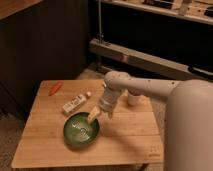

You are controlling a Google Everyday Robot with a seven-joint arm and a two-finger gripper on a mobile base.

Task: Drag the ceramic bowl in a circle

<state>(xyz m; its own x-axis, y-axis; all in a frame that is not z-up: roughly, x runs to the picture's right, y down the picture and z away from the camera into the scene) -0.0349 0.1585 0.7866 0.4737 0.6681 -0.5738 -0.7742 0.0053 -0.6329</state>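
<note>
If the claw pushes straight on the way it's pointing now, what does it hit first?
The ceramic bowl. The claw slants down and to the left in the picture, at the bowl's upper right rim, so its line runs into the paler green inside. Whether it touches the bowl now is unclear from this view.

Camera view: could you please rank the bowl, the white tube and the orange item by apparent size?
1. bowl
2. white tube
3. orange item, clearly smallest
The gripper is at the bowl's upper right rim.
</note>
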